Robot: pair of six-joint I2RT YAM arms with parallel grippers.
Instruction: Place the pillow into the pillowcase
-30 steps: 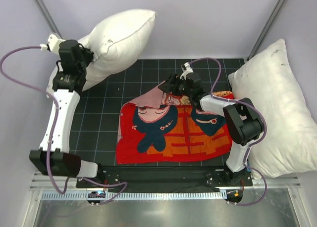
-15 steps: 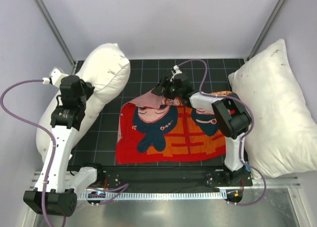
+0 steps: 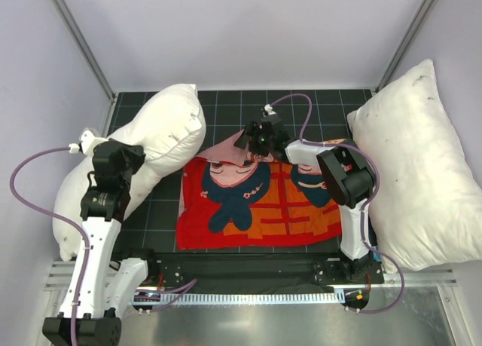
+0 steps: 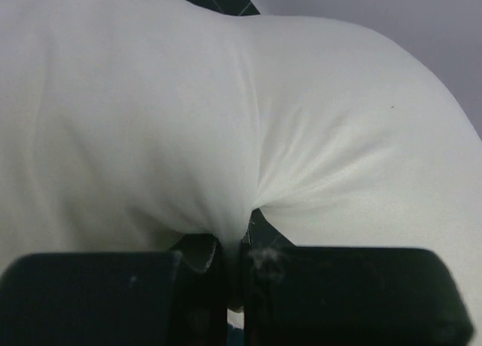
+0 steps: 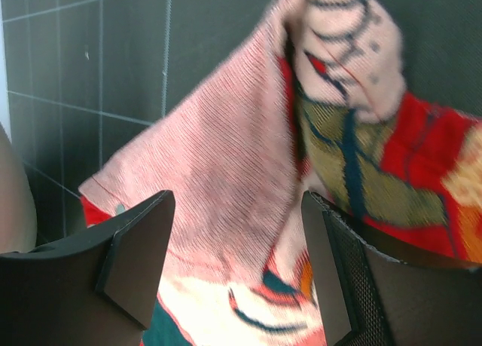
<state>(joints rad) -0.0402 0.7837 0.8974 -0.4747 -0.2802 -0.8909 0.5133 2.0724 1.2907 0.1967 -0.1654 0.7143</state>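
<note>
In the last second the left arm [image 3: 94,233] had swung the pillow [image 3: 162,131] down from the far-left corner, at about 11 o'clock. It now lay along the left side of the mat [image 3: 226,108], from 8 to 10 o'clock, with its far end just beside the pillowcase [image 3: 263,203]. The left gripper [image 4: 235,263] was clamped tight on a pinch of the pillow's white cloth.

The pillowcase lay flat at the middle of the mat, its far-left corner turned back as a pink flap [image 5: 226,157]. The right gripper [image 5: 235,259] had come down over that flap. Its jaws stood wide on either side of it, narrowing slightly, and held nothing.

By my reading, the pillow was staged near what was probably the case's mouth. What remained was a firm pinch on the flap to lift it open. The bigger pillow [image 3: 422,157] at 3 o'clock had not moved.
</note>
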